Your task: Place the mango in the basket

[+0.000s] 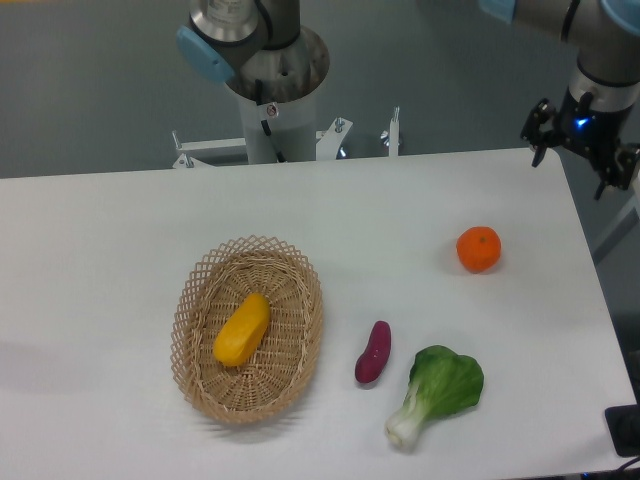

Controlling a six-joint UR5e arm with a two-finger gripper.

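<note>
Mango in the basket, arm off at the far right corner.

We see the white table bearing the oval tan wicker basket, with the smooth yellow-orange oblong mango lying inside it on its floor; we judge the placing done. The black two-finger gripper hangs above the table's right edge, apparently spread and empty, though it is small here. Nothing more seems called for than parking the arm. The leafy green bok choy, round orange citrus and small purple sweet potato lie untouched.

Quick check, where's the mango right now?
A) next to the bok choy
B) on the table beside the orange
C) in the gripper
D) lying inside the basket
D: the mango lies on the floor of the basket, while the gripper is empty at the table's far corner.
</note>
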